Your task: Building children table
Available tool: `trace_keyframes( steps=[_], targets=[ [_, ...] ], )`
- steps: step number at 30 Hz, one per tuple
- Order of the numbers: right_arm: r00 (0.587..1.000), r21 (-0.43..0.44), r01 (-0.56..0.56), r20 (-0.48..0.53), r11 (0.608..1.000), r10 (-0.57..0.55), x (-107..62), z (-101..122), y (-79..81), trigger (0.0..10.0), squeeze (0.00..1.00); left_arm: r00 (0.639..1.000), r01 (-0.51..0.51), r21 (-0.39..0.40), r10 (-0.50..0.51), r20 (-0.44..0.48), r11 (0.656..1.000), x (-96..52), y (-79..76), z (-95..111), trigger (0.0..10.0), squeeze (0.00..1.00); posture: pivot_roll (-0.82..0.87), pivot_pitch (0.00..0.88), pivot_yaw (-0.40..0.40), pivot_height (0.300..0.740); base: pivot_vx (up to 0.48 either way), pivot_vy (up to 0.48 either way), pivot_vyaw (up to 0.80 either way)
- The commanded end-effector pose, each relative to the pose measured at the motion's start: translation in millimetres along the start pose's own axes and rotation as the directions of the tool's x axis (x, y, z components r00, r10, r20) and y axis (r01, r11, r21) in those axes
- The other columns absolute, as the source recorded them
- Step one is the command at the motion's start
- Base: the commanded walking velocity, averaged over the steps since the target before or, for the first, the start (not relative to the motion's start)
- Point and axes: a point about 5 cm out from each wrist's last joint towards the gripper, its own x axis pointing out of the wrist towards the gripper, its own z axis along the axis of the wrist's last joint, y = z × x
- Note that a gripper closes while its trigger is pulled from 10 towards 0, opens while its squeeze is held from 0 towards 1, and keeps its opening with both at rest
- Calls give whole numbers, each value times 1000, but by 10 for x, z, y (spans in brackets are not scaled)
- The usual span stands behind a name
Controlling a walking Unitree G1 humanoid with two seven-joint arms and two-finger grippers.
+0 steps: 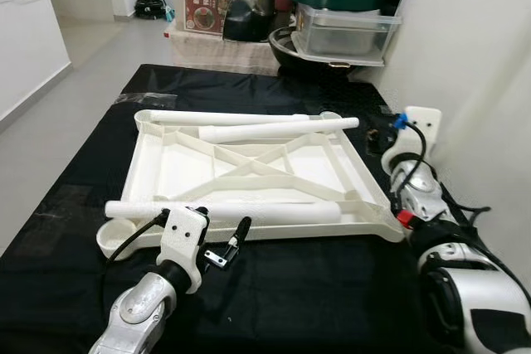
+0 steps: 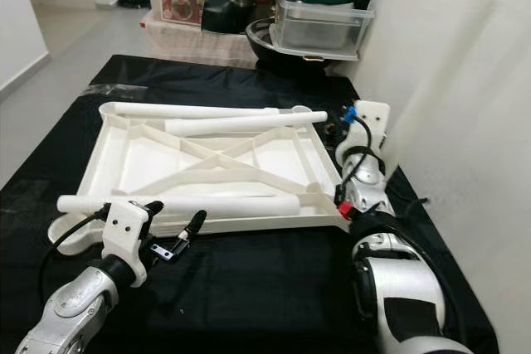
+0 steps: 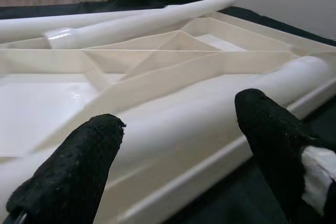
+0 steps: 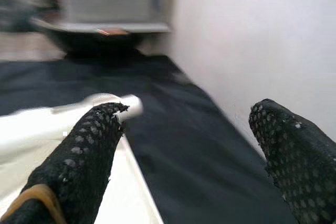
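The white tabletop lies upside down on the black-covered counter, one loose leg across its near rim. The left gripper, fingers wide and empty, should centre over that leg before closing. The right wrist view shows the right gripper gaping, empty, beside the wall.

One tabletop, three table legs

Upturned white tabletop, three loose legs
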Motion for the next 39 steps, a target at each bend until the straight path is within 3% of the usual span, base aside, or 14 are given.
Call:
trace_keyframes(
  steps=[1, 3, 4, 9, 18, 23, 25, 26, 27, 29, 30, 34, 36, 39],
  targets=[
    [970, 27, 223, -102, 974, -219, -46, -203, -410, 10000, 0, 1000, 11, -5, -11, -13, 1000, 2, -36, -43, 10000, 0, 81, 0, -113, 740, 0, 0, 0],
    [970, 27, 223, -102, 974, -219, -46, -203, -410, 10000, 0, 1000, 11, -5, -11, -13, 1000, 2, -36, -43, 10000, 0, 81, 0, -113, 740, 0, 0, 0],
    [933, 39, 339, -146, 940, -330, -90, -287, -560, 10000, 0, 1000, 11, -6, -11, -14, 1000, 1, -37, -45, 10000, 0, 81, 0, -116, 740, 0, 0, 0],
    [859, 50, 490, -199, 870, -472, -176, -403, -752, 10000, 0, 1000, 8, -7, -9, -14, 1000, -3, -36, -49, 10000, 0, 76, 0, -118, 740, 0, 0, 0],
    [878, 57, 457, -189, 888, -440, -192, -414, -660, 10000, 0, 1000, 12, -11, -12, -15, 1000, 3, -45, -56, 10000, 0, 60, 0, -115, 740, 0, 0, 0],
    [957, 115, 284, -102, 952, -273, -131, -261, -349, 10000, 0, 1000, 10, -11, -10, 1, 1000, 16, -44, -32, 10000, 0, 64, 0, -119, 740, 0, 0, 0],
    [998, 168, 30, 55, 985, -39, -89, 27, 24, 10000, 0, 999, -8, -11, 9, 36, 1000, 21, -16, 24, 10000, 0, 63, 0, -119, 740, 0, 0, 0],
    [972, 160, -203, 150, 966, 179, -119, 203, 316, 10000, 0, 997, -31, -17, 32, 69, 999, 25, 20, 80, 10000, 0, 67, 0, -121, 740, 0, 0, 0],
    [972, 160, -203, 150, 966, 179, -119, 203, 316, 10000, 0, 997, -31, -17, 32, 69, 999, 25, 20, 80, 10000, 0, 67, 0, -121, 740, 0, 0, 0],
    [856, 75, -487, 240, 870, 458, -233, 390, 670, 10000, 0, 992, -73, -19, 75, 99, 997, 27, 85, 133, 10000, 0, 71, 0, -123, 740, 0, 0, 0],
    [856, 75, -487, 240, 870, 458, -233, 390, 670, 10000, 0, 992, -73, -19, 75, 99, 997, 27, 85, 133, 10000, 0, 71, 0, -123, 740, 0, 0, 0],
    [748, -40, -628, 243, 777, 618, -323, 454, 815, 10000, 0, 988, -123, -8, 123, 91, 992, 7, 150, 110, 10000, 0, 80, 0, -129, 740, 0, 0, 0],
    [640, -133, -723, 241, 678, 730, -401, 548, 873, 10000, 0, 974, -190, -13, 190, 124, 982, -26, 234, 160, 10000, 0, 83, 0, -132, 740, 0, 0, 0],
    [587, -150, -762, 249, 630, 770, -446, 617, 884, 10000, 0, 958, -238, -10, 237, 160, 971, -38, 309, 229, 10000, 0, 82, 0, -129, 740, 0, 0, 0]
  ],
)
